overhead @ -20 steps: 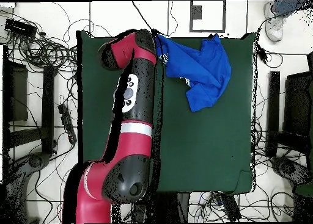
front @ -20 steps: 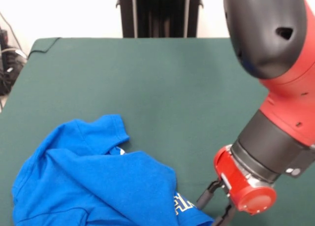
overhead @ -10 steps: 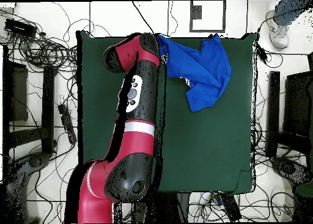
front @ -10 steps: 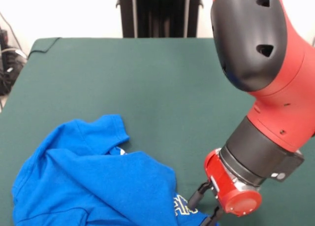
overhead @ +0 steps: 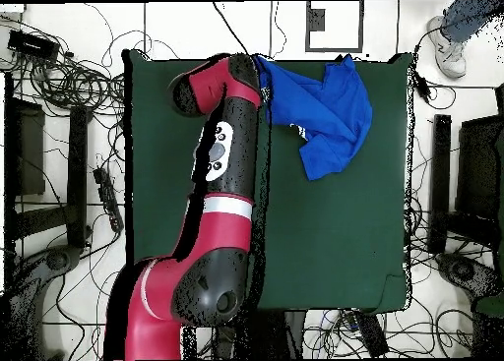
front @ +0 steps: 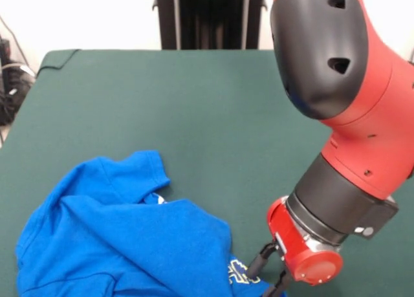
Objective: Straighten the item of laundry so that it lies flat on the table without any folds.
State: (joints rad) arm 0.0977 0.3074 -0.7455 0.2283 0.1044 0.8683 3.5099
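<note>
Laundry first: the blue T-shirt (front: 123, 242) lies crumpled at the near left of the desk (front: 213, 109) in the front view, one sleeve folded up toward the middle and the yellow-lettered print peeking out at its right corner. In the overhead view the same T-shirt (overhead: 320, 106) is bunched against the desk's far edge, its long axis running slantwise from the arm's wrist out toward the near right corner.

The gripper (front: 266, 275) sits right at that printed corner, so the cloth spreads away from it to the picture's left in the front view. Two dark fingers (front: 256, 261) show with a gap between them, so the gripper looks spread rather than clamped, though the right tip runs off the bottom edge and I cannot be sure whether they touch the fabric.

Against half a second ago the wrist has crept slightly closer to the shirt's corner; the shirt itself has not shifted.
</note>
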